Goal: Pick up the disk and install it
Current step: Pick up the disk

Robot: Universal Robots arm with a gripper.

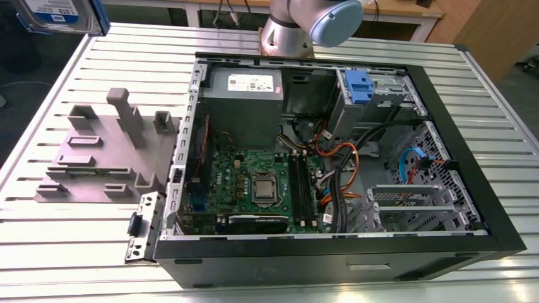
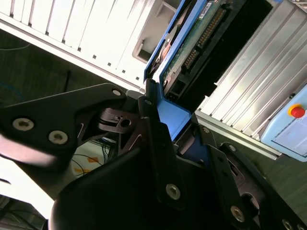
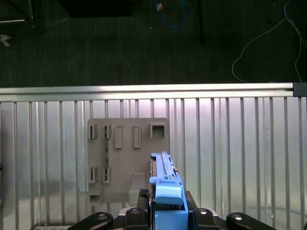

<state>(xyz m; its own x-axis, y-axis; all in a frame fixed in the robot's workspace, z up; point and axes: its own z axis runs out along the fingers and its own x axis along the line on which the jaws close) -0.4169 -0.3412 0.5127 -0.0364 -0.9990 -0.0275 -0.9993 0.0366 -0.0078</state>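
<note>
Where the exterior view catches it, the disk (image 1: 59, 16) shows a white-and-blue label. In the second wrist view the gripper (image 2: 175, 129) is clamped on its blue bracket (image 2: 177, 115), with the green circuit board (image 2: 192, 40) just beyond the grip. In the first wrist view the disk stands edge-on in that grip, with the grey fixture (image 3: 127, 158) below.
</note>
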